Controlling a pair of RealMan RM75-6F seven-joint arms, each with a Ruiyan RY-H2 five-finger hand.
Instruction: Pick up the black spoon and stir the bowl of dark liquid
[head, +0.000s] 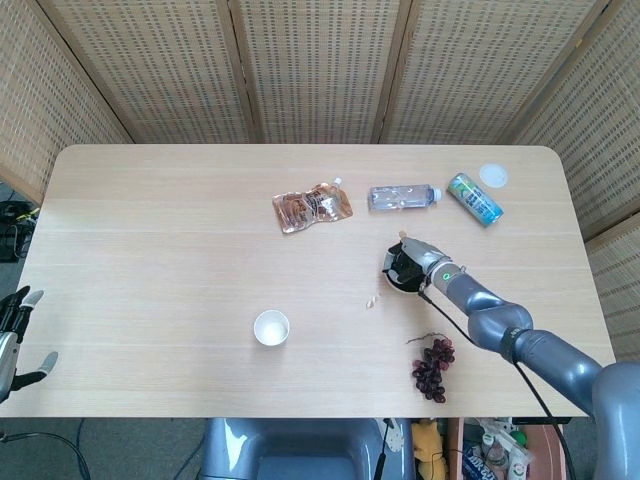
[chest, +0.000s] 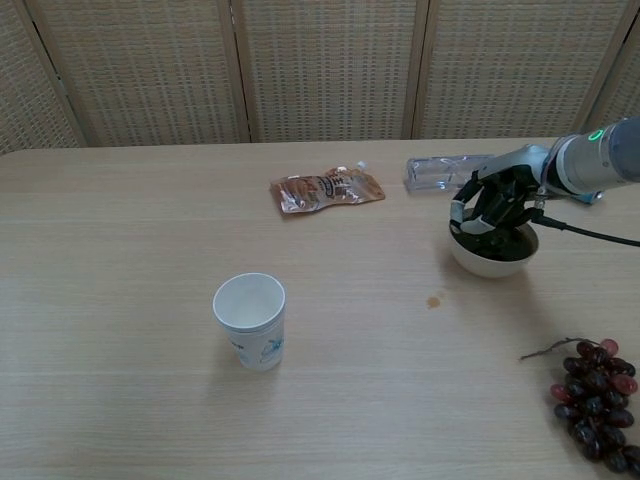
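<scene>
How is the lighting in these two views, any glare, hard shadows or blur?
Head view: even, soft light on the table, no glare, sharp throughout. Chest view: faint soft shadows under the cup and bowl; the dark right hand blends with the liquid, so the spoon is hard to make out.

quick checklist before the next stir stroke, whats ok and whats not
1. Right hand over the bowl: ok, its fingers curl above the dark liquid.
2. Black spoon in that hand: cannot tell, dark fingers and dark liquid hide it in both views.
3. Bowl upright on the table: ok, no fresh spill shows beside it; only a small spot lies on the wood in front.
4. Room around the bowl: ok, the water bottle lies behind it and the grapes sit apart, nearer the robot.
5. Left hand out of the way: ok, it is at the left table edge.
</scene>
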